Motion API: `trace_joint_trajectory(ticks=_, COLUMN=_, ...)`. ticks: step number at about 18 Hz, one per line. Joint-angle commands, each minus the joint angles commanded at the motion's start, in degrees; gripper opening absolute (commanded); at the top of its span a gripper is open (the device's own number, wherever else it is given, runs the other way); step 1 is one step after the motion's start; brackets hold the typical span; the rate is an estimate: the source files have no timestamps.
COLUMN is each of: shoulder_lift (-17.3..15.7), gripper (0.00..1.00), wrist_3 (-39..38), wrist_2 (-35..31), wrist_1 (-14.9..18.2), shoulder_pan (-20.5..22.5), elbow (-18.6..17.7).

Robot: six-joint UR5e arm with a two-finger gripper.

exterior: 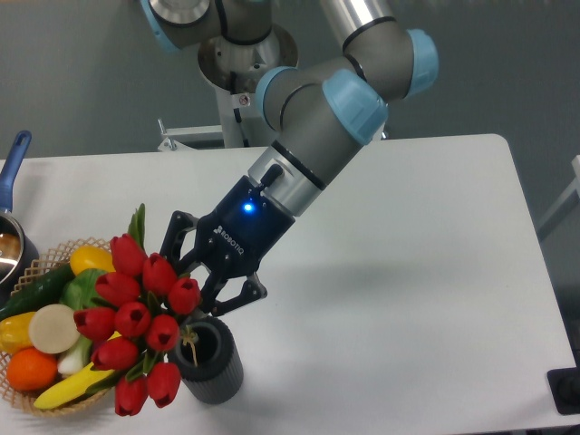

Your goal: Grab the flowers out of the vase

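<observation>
The gripper (201,288) comes in high from the upper right, blue light glowing on its black body, and its jaws are clamped on the flowers (136,319) right where the stems gather below the buds. One dark finger (178,243) shows at the left, the other (237,297) at the right, and the gap between them is wide. The red buds fan out to the lower left, tilted well away from upright, with a green leaf poking up behind them. The vase (209,360) stands on the table (408,272) below the gripper, its dark mouth open to view; the tie and stem ends hang right at its rim, and whether any stem tip is inside the cup cannot be told. The buds hang over the right edge of the basket (23,399), which holds a yellow banana (68,385), an orange (30,370), a cucumber (32,290) and other produce. At the far left edge, a pot (11,237) with a blue handle sits on the table.
</observation>
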State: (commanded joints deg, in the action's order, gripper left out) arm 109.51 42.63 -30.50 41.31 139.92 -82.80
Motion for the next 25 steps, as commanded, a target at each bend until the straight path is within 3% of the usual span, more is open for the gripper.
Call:
trace_joint_trajectory(ticks=5, shoulder_lift=-1.6, gripper=0.41, wrist_3=-4.5, wrist_2=-0.1, wrist_1=0.1, shoulder_pan=2.8, elbow=2.9)
trace_joint_trajectory(ticks=11, shoulder_lift=-3.3, gripper=0.41, wrist_3=-4.5, wrist_2=0.1, wrist_1=0.3, shoulder_pan=6.6, elbow=2.8)
trace_joint_trajectory(ticks=16, shoulder_lift=-3.4, gripper=0.41, wrist_3=-2.8, wrist_2=4.1, wrist_1=0.1, shoulder_pan=13.0, elbow=2.8)
trace_joint_trajectory(ticks=18, shoulder_lift=-2.8, gripper=0.41, wrist_3=0.0, wrist_2=7.8, wrist_1=0.2, shoulder_pan=16.2, elbow=2.1)
trace_joint_trajectory(ticks=25, shoulder_lift=-2.9, gripper=0.41, wrist_3=4.2, wrist_2=9.9, wrist_1=0.1, shoulder_pan=22.9, elbow=-0.6)
